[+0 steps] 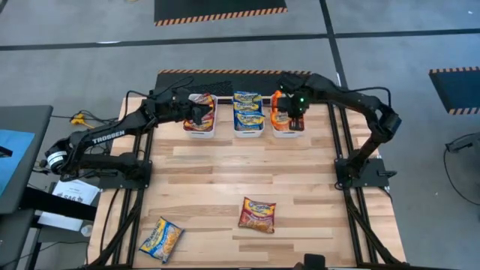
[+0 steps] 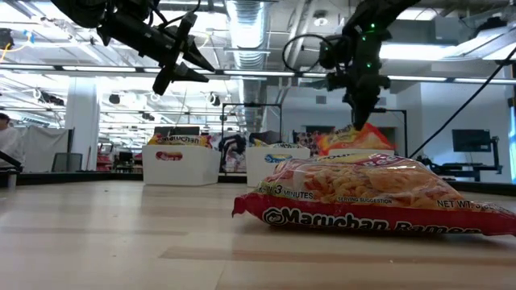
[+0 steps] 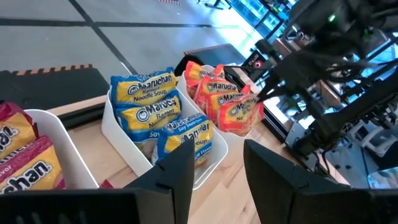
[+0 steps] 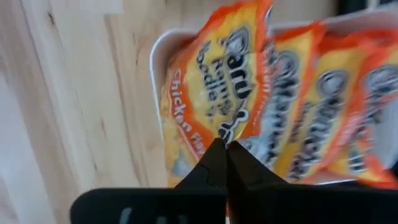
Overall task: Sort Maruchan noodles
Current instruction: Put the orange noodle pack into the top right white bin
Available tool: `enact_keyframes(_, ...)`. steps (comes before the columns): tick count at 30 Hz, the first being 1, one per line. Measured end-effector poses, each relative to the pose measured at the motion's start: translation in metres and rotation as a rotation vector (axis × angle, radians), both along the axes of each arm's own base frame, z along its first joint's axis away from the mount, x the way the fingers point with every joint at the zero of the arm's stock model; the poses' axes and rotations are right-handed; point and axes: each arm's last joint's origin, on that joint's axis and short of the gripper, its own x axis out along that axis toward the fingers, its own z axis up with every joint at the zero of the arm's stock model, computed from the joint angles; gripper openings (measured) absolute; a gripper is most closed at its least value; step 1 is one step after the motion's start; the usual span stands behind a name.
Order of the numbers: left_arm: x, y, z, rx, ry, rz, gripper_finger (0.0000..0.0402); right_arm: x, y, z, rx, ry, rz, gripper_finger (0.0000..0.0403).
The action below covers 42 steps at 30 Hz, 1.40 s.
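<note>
Three white bins stand along the table's far edge. The left one (image 1: 199, 124) holds dark red Maruchan noodles, the middle one (image 1: 248, 112) blue ones, the right one (image 1: 283, 120) orange ones. My right gripper (image 4: 225, 144) hangs over the right bin, pointing down, shut on an orange packet (image 4: 214, 81). My left gripper (image 3: 217, 168) hovers open and nearly level above the left bin (image 3: 37, 143), nothing between its fingers. A red packet (image 1: 257, 215) and a blue packet (image 1: 161, 238) lie flat on the near part of the table. My right gripper pinches the orange packet by its edge seam (image 4: 235, 132) between its two fingertips, coming from above and pointing down. The packet hangs below the fingers, tilted, its lower part among the other orange packets in the right bin (image 2: 355, 149).
The wide wooden middle of the table (image 1: 247, 169) lies between the bins and the two loose packets. The arms' bases stand at the left and right table edges. In the low view the red packet (image 2: 371, 197) fills the foreground.
</note>
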Motion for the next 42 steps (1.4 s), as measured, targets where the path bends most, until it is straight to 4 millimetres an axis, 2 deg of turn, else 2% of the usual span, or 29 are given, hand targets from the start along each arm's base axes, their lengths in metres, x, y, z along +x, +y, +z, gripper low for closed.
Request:
enact_keyframes(4,0.0,0.0,0.0,-0.001,0.0,0.0,0.0123,-0.004,0.003,-0.013,0.035,0.032,-0.046,0.0019)
enact_keyframes(14,0.0,0.0,-0.001,-0.003,0.004,0.0,0.0123,0.0,0.017,-0.012,0.066,0.051,-0.099,0.0016)
enact_keyframes(26,0.0,0.0,-0.001,0.038,0.028,-0.01,0.0123,0.002,0.014,-0.011,0.035,0.031,-0.146,0.0121)
enact_keyframes(29,0.0,0.0,-0.001,0.038,0.028,-0.011,0.0123,0.002,0.013,-0.002,0.026,0.032,-0.15,0.0148)
enact_keyframes(36,0.0,0.0,-0.001,0.038,0.029,-0.011,0.0123,-0.002,0.014,0.039,0.054,0.023,-0.286,0.0184)
enact_keyframes(39,0.0,0.0,-0.001,0.038,0.029,-0.011,0.0123,-0.003,0.02,0.045,0.197,-0.012,-0.371,0.0186)
enact_keyframes(42,0.0,0.0,-0.001,0.038,0.029,-0.011,0.0123,0.0,0.021,0.04,0.344,-0.086,-0.372,0.0184)
